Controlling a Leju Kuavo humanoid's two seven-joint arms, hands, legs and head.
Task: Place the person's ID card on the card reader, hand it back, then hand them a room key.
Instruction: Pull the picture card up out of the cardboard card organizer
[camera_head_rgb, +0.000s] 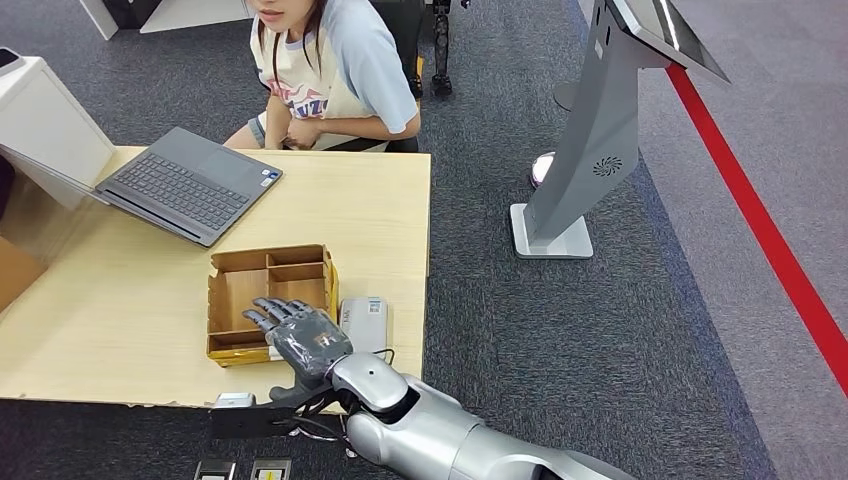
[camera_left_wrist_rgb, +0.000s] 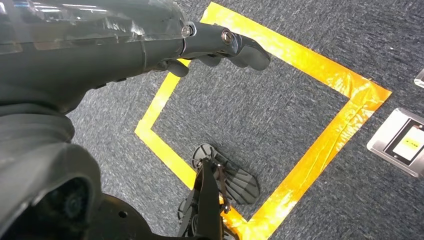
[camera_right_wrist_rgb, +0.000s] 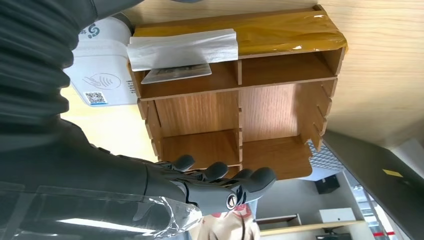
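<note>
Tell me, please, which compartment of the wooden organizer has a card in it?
The compartment nearest the white card reader in the wooden organizer, by its tape-covered end: a card lies there under a white paper strip. The others look empty.

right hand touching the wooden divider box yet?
Cannot tell. In the head view the right hand overlaps the wooden divider box; in the right wrist view the fingertips overlap the box edge, but neither shows contact or a gap.

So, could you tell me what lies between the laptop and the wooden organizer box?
Nothing: in the head view, bare tabletop separates the laptop from the wooden organizer box.
</note>
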